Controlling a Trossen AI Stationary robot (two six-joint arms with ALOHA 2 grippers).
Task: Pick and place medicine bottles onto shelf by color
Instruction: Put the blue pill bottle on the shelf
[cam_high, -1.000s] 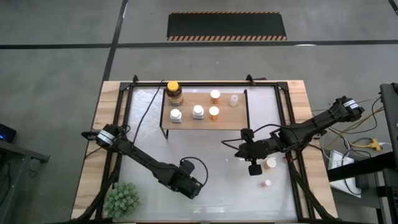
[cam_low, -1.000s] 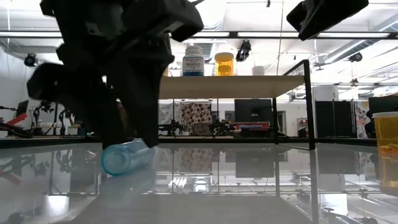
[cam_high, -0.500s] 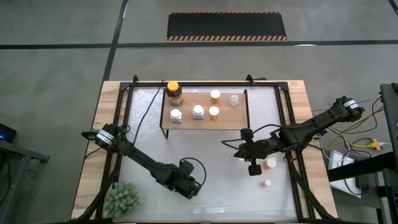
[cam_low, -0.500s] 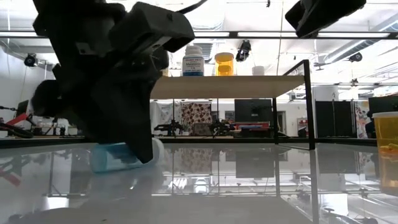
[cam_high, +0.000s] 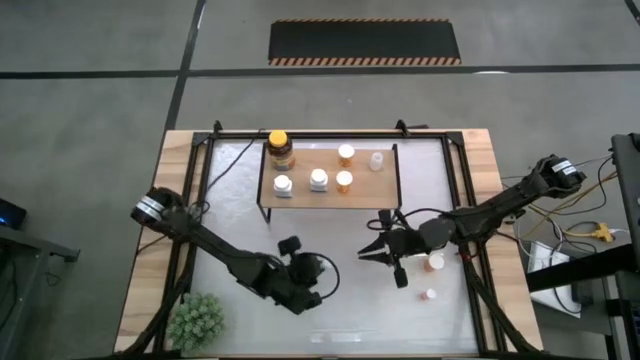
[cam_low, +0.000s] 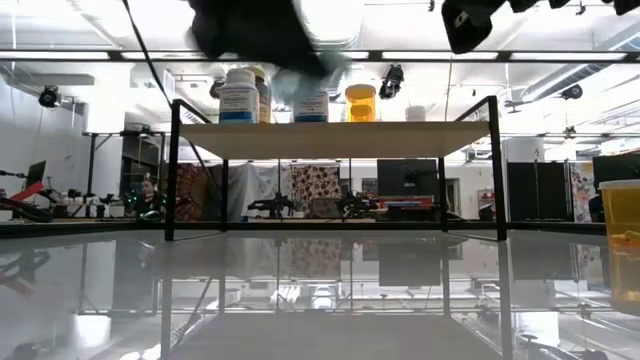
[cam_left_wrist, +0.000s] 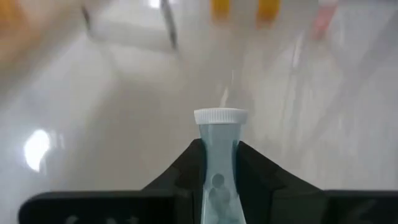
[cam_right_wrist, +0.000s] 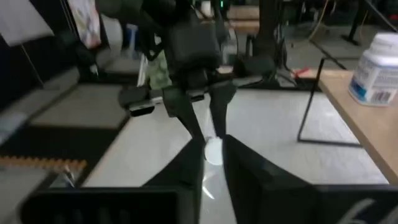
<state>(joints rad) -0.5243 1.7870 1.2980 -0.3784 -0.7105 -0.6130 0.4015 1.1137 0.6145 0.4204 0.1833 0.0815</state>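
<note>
My left gripper (cam_high: 290, 246) is shut on a pale blue bottle (cam_left_wrist: 219, 163) with a white cap (cam_left_wrist: 220, 116), above the table's near middle. My right gripper (cam_high: 368, 251) is open and empty to its right, pointing toward it. Its fingers (cam_right_wrist: 239, 163) frame the other gripper and the bottle's cap (cam_right_wrist: 213, 151) farther off. The light-wood shelf (cam_high: 372, 184) stands at the far middle on black legs. It bears an amber jar (cam_high: 280, 148), two white bottles (cam_high: 284, 186), two orange ones (cam_high: 344, 181) and a tiny pale one (cam_high: 377, 161). My left gripper pinches the bottle's body (cam_left_wrist: 217, 171) between its two fingers. The bottle lies along the fingers and its capped end sticks out past their tips. It is lifted clear of the table.
An orange pale-capped bottle (cam_high: 435, 263) and a tiny one (cam_high: 430, 295) stand on the glossy table near the right arm. A green plant (cam_high: 195, 320) sits at the near left corner. A black frame runs round the table top.
My left gripper has risen from the table and gone toward the far edge, lifting the blue bottle, which lay on its side, clear of the glass. My right gripper has turned from pointing down to pointing toward the table's left and has shifted a little left.
</note>
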